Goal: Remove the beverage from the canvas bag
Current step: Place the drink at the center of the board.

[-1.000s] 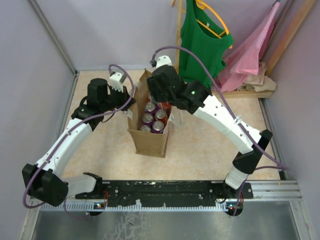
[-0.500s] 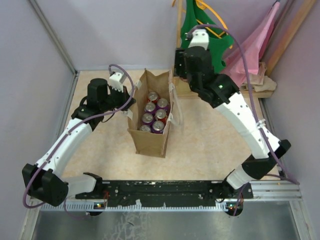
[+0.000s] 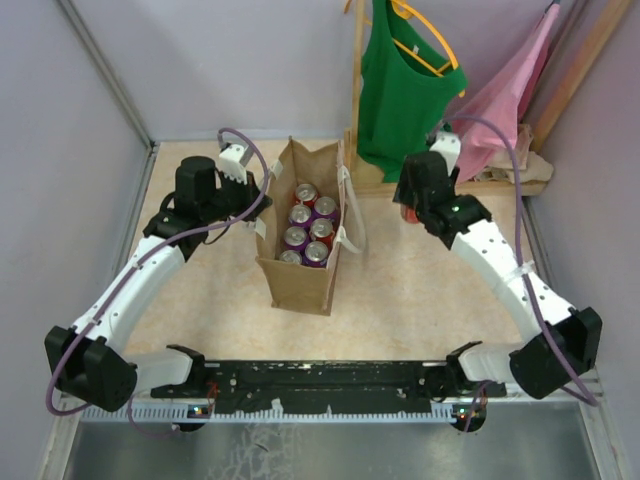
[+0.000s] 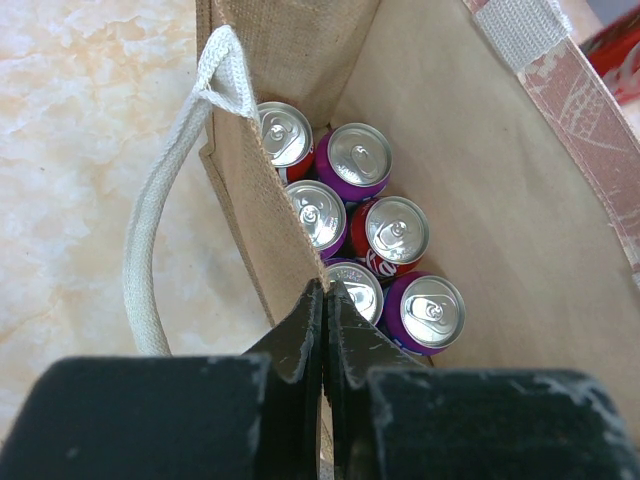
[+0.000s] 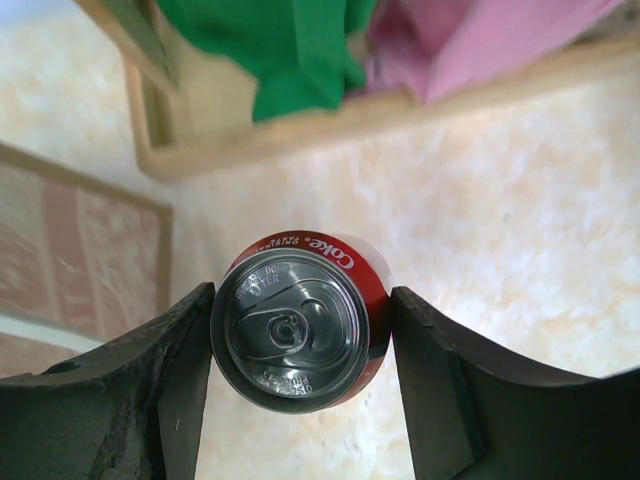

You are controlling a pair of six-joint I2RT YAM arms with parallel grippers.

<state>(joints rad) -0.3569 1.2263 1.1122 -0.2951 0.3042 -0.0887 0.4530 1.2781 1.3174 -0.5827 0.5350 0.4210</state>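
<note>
The tan canvas bag [image 3: 298, 285] stands upright mid-table, its mouth open, with several red and purple cans [image 3: 308, 225] standing inside. My left gripper [image 3: 262, 200] is at the bag's left rim. In the left wrist view that gripper [image 4: 327, 292] is shut on the edge of the bag's [image 4: 470, 200] side wall, beside the pale handle [image 4: 150, 240]. The beverage, a red Coke can [image 5: 298, 335], sits top-up between the fingers of my right gripper [image 5: 302, 338], which is shut on it. Seen from above, the right gripper [image 3: 410, 212] holds it over the table, right of the bag.
A green top [image 3: 405, 80] on a yellow hanger and a pink cloth [image 3: 500, 100] hang from a wooden rack [image 3: 357, 90] at the back right, close behind the right gripper. Grey walls close in the left and back. The bag's right handle [image 3: 350, 215] droops outward.
My right arm has come up out of the bag with the red can, swung right and lowered it beside the bag. The left arm has kept its hold on the rim.
</note>
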